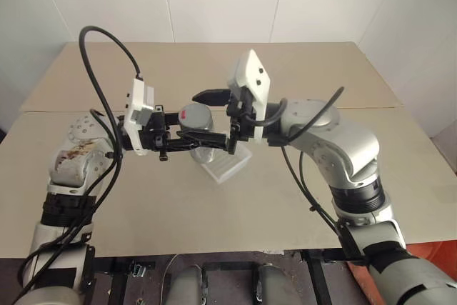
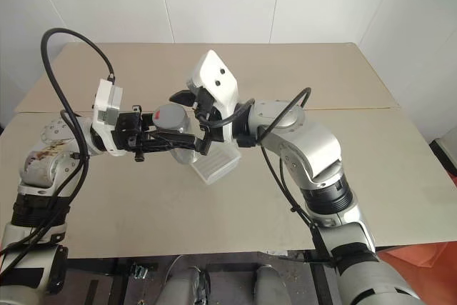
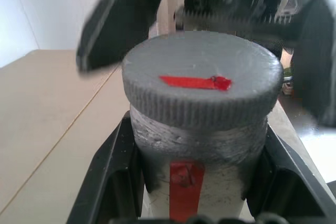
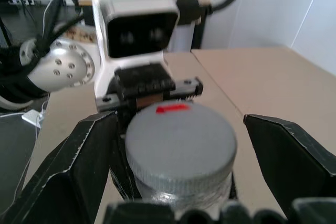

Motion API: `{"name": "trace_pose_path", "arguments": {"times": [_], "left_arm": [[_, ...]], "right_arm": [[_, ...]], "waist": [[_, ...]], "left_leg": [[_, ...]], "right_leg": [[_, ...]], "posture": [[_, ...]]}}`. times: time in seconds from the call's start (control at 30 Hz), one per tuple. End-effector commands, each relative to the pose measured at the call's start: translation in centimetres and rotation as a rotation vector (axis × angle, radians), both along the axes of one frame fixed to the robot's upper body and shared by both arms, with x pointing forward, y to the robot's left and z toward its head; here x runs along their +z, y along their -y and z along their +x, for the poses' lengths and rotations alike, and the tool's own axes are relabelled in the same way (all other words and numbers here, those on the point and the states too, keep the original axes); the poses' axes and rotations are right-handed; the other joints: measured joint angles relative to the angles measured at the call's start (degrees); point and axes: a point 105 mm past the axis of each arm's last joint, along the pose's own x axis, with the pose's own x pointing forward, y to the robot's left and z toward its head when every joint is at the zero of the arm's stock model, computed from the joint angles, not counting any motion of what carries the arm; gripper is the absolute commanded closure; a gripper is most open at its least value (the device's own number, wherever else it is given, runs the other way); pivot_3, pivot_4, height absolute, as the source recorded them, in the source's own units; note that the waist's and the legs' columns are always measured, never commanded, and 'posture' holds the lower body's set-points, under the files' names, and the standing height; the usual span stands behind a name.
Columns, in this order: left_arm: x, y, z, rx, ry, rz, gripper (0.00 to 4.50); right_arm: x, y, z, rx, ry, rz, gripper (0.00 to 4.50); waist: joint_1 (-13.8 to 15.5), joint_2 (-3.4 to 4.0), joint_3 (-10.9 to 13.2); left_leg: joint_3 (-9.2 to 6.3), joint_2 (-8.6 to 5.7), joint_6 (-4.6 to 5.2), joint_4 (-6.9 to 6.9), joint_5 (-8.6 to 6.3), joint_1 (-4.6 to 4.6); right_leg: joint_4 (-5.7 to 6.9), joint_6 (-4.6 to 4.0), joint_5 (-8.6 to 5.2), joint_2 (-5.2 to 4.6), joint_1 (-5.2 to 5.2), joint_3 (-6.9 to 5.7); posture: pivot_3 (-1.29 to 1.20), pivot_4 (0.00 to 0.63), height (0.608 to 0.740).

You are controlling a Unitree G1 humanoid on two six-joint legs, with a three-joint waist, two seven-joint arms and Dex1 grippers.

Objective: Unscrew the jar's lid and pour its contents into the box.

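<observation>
- Silvery-grey crinkled foil-like jar [image 1: 201,136] held above the beige table [image 1: 143,205], clamped at its body by the left gripper [image 1: 203,142].
- Round grey ribbed lid [image 3: 202,80] with red mark sits on top.
- Right gripper [image 4: 178,145] straddles the lid, black fingers [image 4: 286,150] spread wide, apart from it.
- Translucent white square plastic box [image 1: 230,164] lies just below, on the table.

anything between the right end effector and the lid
Nothing visible. The right end effector stands open with a finger on each side of the lid, not touching it. The left end effector holds the jar by its body, below the lid.
</observation>
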Motion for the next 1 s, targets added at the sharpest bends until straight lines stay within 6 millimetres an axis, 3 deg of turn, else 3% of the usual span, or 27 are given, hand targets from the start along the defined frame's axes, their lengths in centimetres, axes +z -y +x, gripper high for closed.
{"name": "trace_pose_path", "arguments": {"times": [0.03,0.13,0.27,0.47,0.6,0.73,0.77,0.87,1.0], "left_arm": [[1.0,0.1,-0.2,-0.017,0.045,-0.003,2.47],[0.9,0.0,-0.4,-0.019,0.048,0.001,2.47],[0.6,-0.2,-0.7,-0.044,0.033,0.01,2.47],[0.6,0.0,-2.0,-0.211,-0.005,0.056,2.47],[0.9,0.5,-2.7,-0.313,-0.02,0.081,2.47],[1.1,0.9,-3.2,-0.359,-0.006,0.099,2.47],[1.2,0.9,-3.1,-0.351,-0.004,0.093,2.47],[1.2,0.6,-2.8,-0.318,-0.003,0.083,2.47],[1.0,-0.4,-2.0,-0.236,-0.006,0.065,2.47]], "right_arm": [[1.6,-0.4,-0.2,0.006,0.052,0.024,0.99],[2.2,-0.3,0.0,0.015,0.047,0.053,1.7],[3.3,-0.1,-0.4,0.085,0.058,0.109,1.7],[2.6,1.3,-3.5,0.624,0.077,0.045,1.7],[2.3,1.5,-3.6,0.85,0.072,-0.011,1.7],[1.7,-0.1,-1.7,0.799,0.093,-0.059,1.7],[1.7,-0.4,-1.1,0.758,0.084,-0.054,0.97],[2.0,0.1,-0.1,0.662,0.086,-0.015,0.15],[2.8,2.2,0.0,0.488,0.122,0.056,0.07]], "waist": [[0.0,0.0,0.0],[0.0,0.0,0.0],[0.0,0.0,0.0],[0.1,0.0,0.0],[-0.1,0.01,0.0],[-1.0,0.02,0.0],[-1.0,0.03,0.0],[-0.9,0.03,0.0],[0.3,0.03,0.0]], "left_leg": [[0.0,0.0,0.0,0.0,0.0,0.0],[0.0,0.0,0.0,0.0,0.0,0.0],[0.0,0.01,0.0,-0.01,0.0,0.0],[0.01,-0.02,0.01,0.0,0.0,-0.03],[0.01,0.0,0.02,0.0,-0.01,0.01],[0.02,0.06,0.01,-0.05,0.0,0.08],[0.01,0.06,-0.01,-0.06,0.0,0.08],[0.0,0.08,-0.04,-0.06,0.03,-0.05],[-0.03,0.06,-0.04,-0.04,0.02,-0.17]], "right_leg": [[0.0,0.0,0.0,0.0,0.0,0.0],[-0.01,0.0,0.0,0.0,0.0,0.0],[-0.01,0.0,0.0,0.0,-0.01,0.0],[-0.1,0.0,0.0,0.0,0.02,-0.02],[-0.08,0.01,0.0,0.03,0.06,-0.03],[0.02,0.01,-0.01,0.12,0.02,0.06],[0.05,0.01,-0.01,0.13,0.0,0.06],[0.13,0.01,0.0,0.13,-0.08,0.04],[0.06,0.01,-0.01,0.09,-0.12,0.0]], "posture": [[0.0,0.15,0.74],[0.0,0.15,0.74],[0.0,0.15,0.74],[0.0,0.15,0.74],[0.0,0.15,0.74],[0.0,0.15,0.74],[0.0,0.15,0.74],[0.0,0.15,0.74],[0.0,0.15,0.74]]}}
